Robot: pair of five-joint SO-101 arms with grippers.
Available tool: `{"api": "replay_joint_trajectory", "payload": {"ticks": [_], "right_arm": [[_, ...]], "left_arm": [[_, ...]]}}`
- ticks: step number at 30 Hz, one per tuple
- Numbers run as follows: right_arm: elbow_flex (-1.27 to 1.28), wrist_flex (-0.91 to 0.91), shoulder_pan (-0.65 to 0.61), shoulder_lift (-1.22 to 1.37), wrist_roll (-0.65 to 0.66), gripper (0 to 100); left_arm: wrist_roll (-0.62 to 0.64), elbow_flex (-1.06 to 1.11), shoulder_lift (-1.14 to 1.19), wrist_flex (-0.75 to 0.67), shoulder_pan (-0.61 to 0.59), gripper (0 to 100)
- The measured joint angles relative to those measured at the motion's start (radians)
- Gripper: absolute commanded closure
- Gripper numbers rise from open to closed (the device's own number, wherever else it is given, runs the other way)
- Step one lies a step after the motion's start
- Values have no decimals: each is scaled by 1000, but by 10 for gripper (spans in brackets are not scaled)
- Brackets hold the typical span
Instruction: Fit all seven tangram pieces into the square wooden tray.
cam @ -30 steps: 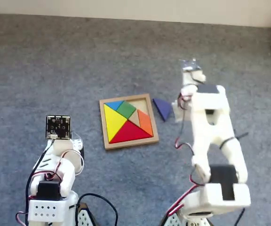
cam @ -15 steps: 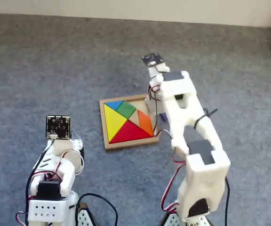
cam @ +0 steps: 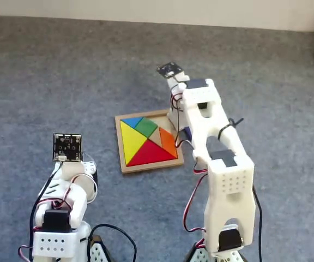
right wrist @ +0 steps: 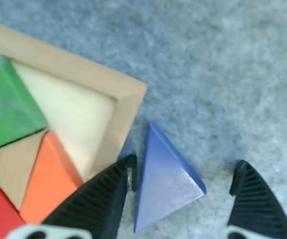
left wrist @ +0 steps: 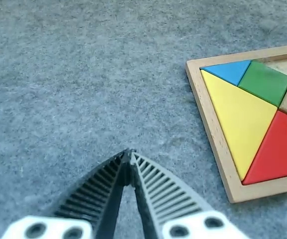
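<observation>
Remote operator's view: I am hovering the right gripper (right wrist: 183, 174) wide open and empty, its fingers straddling the dark blue triangle (right wrist: 164, 191). The triangle is lying flat on the carpet (right wrist: 233, 64), just outside a corner of the tray (right wrist: 117, 92).

Six pieces are sitting in the tray:
- yellow triangle (left wrist: 240, 117)
- red triangle (left wrist: 283, 149)
- green square (left wrist: 265, 82)
- light blue triangle (left wrist: 228, 72)
- orange piece (right wrist: 49, 174)
- bare-wood piece (right wrist: 9, 164)

One pale gap (right wrist: 78, 119) is waiting just inside that corner; I judge it to be the last slot. I am keeping the left gripper (left wrist: 129, 169) closed on nothing, well apart from the tray's opposite side.
</observation>
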Motion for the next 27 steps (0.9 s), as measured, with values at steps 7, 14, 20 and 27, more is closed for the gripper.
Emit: {"api": "replay_joint_trajectory", "payload": {"ticks": [7,14,20,27], "right_arm": [[0,0,8,0,5,699],[-2,0,8,6,5,822],[-17,17,32,5,8,867],[-29,89,32,6,8,867]], "left_arm": [[0,0,0,0,0,993],[0,0,0,0,0,993],[0,0,0,0,0,993],[0,0,0,0,0,993]]}}
